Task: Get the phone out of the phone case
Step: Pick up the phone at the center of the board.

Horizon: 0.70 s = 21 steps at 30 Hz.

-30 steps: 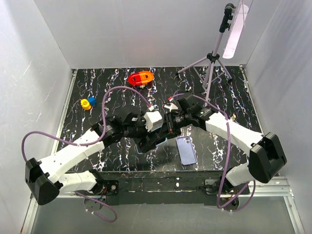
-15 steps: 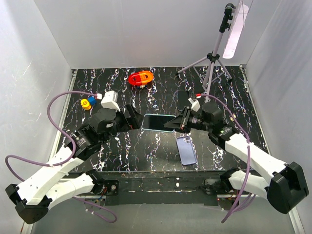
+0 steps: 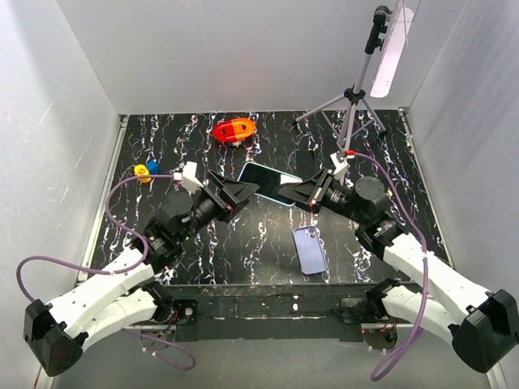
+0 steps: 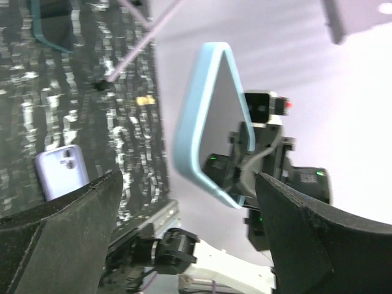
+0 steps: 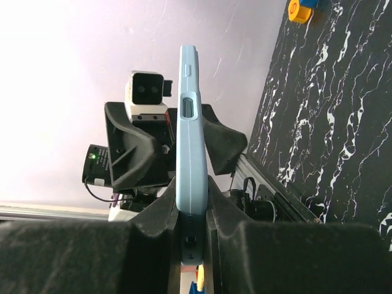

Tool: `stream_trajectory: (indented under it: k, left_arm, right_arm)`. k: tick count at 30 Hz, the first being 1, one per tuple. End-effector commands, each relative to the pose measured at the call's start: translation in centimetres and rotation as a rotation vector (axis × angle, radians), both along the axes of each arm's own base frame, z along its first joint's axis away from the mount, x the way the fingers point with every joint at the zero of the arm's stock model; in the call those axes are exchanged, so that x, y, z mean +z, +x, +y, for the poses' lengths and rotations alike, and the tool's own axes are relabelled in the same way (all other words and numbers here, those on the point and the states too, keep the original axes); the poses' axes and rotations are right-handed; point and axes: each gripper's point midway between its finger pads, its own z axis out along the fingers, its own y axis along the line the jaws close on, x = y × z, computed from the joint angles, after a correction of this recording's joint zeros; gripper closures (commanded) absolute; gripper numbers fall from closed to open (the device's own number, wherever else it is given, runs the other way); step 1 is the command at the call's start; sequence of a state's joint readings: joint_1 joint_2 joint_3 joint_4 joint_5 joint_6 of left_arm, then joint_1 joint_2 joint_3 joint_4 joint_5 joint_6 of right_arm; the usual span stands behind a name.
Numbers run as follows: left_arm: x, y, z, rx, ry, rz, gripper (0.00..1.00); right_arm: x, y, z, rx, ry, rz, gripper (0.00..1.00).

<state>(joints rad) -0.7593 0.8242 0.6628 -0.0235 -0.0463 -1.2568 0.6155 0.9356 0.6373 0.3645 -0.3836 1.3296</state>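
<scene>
Above the black marbled counter (image 3: 405, 162), the phone (image 3: 269, 180) is held in the air between the two arms, inside its pale blue case (image 5: 187, 159). One end is clamped by the right gripper (image 3: 303, 193), whose fingers (image 5: 226, 223) are shut on the front and back faces, as is shown edge-on in the right wrist view. The long axis is laid roughly across the scene, from the right arm toward the left, with the free end pointed at the left gripper (image 3: 246, 191). Those fingers (image 4: 67, 226) are spread wide and nothing is held in them. The free end is seen at their mouth, though whether it is touched cannot be told. The left arm is thus judged the one placed to work the case off. Nothing is seen between the two grippers but the phone.

A tripod (image 3: 350, 101) is stood at the back right. A lavender phone (image 3: 310, 249) is laid flat on the counter on the near side of the right gripper. A red object (image 3: 233, 130) and a small yellow-and-blue piece (image 3: 146, 170) are set well apart toward the rear.
</scene>
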Motion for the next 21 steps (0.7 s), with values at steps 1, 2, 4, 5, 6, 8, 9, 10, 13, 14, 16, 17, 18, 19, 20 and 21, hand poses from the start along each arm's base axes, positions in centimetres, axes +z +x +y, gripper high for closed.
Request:
stream_trajectory:
  k: [1, 2, 4, 5, 6, 8, 9, 10, 13, 14, 16, 17, 18, 19, 20, 21]
  left_arm:
    - [6.0, -0.9, -1.2, -0.088, -0.244, -0.150, 0.14]
    - [6.1, -0.8, -1.2, -0.091, -0.269, -0.158, 0.16]
    - [6.4, -0.9, -1.5, -0.107, -0.314, -0.170, 0.21]
    - [6.3, -0.9, -1.9, -0.121, -0.324, -0.166, 0.26]
    - [6.4, -0.9, -2.1, -0.136, -0.334, -0.169, 0.31]
    - [6.4, -0.9, -2.8, -0.166, -0.341, -0.170, 0.40]
    - [6.5, -0.9, -2.9, -0.170, -0.347, -0.176, 0.44]
    - [6.7, -0.8, -2.9, -0.169, -0.352, -0.185, 0.48]
    - [7.4, -0.6, -2.9, -0.170, -0.340, -0.238, 0.63]
    - [7.7, -0.6, -3.0, -0.176, -0.327, -0.257, 0.71]
    - [7.3, -0.4, -3.3, -0.195, -0.275, -0.263, 0.95]
    - [7.2, -0.4, -3.4, -0.211, -0.256, -0.268, 1.00]
    - [7.2, -0.5, -3.5, -0.225, -0.240, -0.274, 1.00]
    - [7.3, -0.5, -3.4, -0.238, -0.233, -0.286, 1.00]
    - [7.3, -0.6, -3.3, -0.261, -0.225, -0.299, 1.00]
    - [7.4, -0.9, -3.3, -0.304, -0.217, -0.315, 1.00]
  right_arm:
    - [3.8, -0.9, -0.4, 0.014, 0.108, -0.099, 0.99]
    - [3.7, -1.1, -0.4, 0.021, 0.112, -0.094, 0.99]
    - [3.9, -1.6, -0.4, 0.037, 0.135, -0.102, 0.99]
    - [3.8, -1.6, -0.5, 0.036, 0.141, -0.099, 0.99]
    - [3.9, -1.8, -0.6, 0.036, 0.147, -0.105, 0.99]
    - [3.9, -2.0, -0.7, 0.036, 0.149, -0.108, 0.99]
    - [3.9, -2.1, -0.8, 0.038, 0.152, -0.109, 0.99]
    - [3.9, -2.3, -0.7, 0.044, 0.153, -0.114, 0.99]
    - [3.8, -3.1, -0.6, 0.074, 0.152, -0.122, 0.99]
    - [3.8, -3.5, -0.6, 0.090, 0.145, -0.132, 0.99]
    - [3.1, -4.2, -0.6, 0.122, 0.102, -0.130, 0.99]
    - [2.8, -4.5, -0.6, 0.134, 0.068, -0.139, 0.97]
    - [2.7, -4.8, -0.6, 0.154, 0.019, -0.150, 0.88]
    - [2.2, -5.0, -0.7, 0.173, -0.051, -0.146, 0.77]
    - [1.4, -5.3, -0.9, 0.202, -0.133, -0.164, 0.67]
    - [0.4, -5.4, -1.3, 0.222, -0.228, -0.142, 0.61]
